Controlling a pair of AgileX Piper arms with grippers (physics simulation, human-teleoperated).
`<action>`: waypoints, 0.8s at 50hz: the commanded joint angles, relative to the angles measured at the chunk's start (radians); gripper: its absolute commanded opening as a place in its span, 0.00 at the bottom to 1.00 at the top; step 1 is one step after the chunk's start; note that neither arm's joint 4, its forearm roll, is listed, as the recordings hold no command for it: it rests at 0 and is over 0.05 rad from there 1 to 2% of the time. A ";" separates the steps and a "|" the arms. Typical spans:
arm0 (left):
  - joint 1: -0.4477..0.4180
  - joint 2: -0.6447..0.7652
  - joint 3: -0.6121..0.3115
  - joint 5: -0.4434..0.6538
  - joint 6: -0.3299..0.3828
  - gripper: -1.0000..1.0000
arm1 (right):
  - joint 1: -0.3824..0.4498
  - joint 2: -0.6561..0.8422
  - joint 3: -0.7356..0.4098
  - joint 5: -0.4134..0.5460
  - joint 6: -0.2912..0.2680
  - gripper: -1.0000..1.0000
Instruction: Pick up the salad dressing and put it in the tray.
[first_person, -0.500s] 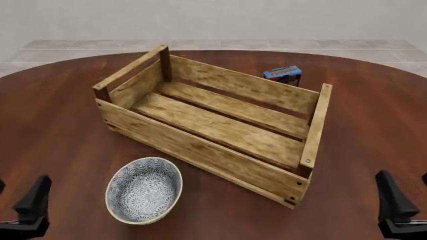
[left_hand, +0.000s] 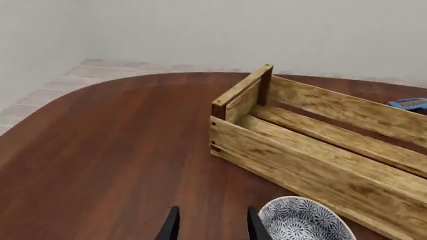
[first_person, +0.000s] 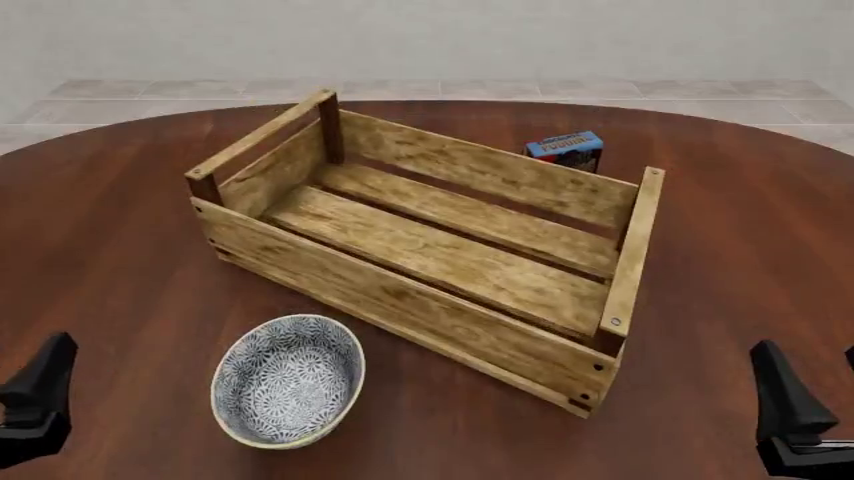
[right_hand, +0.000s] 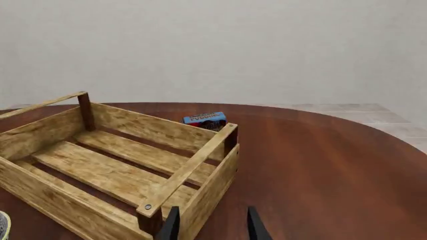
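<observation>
Round dark-wood table: wooden crate mid-table, long axis diagonal, far-left to near-right. Left gripper, right gripper near edge, jaws spread, empty.

Rough-grained wooden tray — glossy wood table

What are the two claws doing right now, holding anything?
Left gripper: open, holding nothing.
Right gripper: open, holding nothing.

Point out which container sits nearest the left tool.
The blue-and-white patterned bowl, beside the left tool; the wooden crate stands farther back.
</observation>
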 joint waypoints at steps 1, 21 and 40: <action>0.074 -0.006 -0.231 0.335 0.087 1.00 | 0.000 0.000 0.000 0.000 0.000 1.00; 0.019 0.388 -0.778 0.812 0.116 1.00 | 0.000 0.000 0.000 0.000 0.000 1.00; 0.122 0.642 -0.863 0.912 0.127 1.00 | 0.000 0.000 0.000 0.000 0.000 1.00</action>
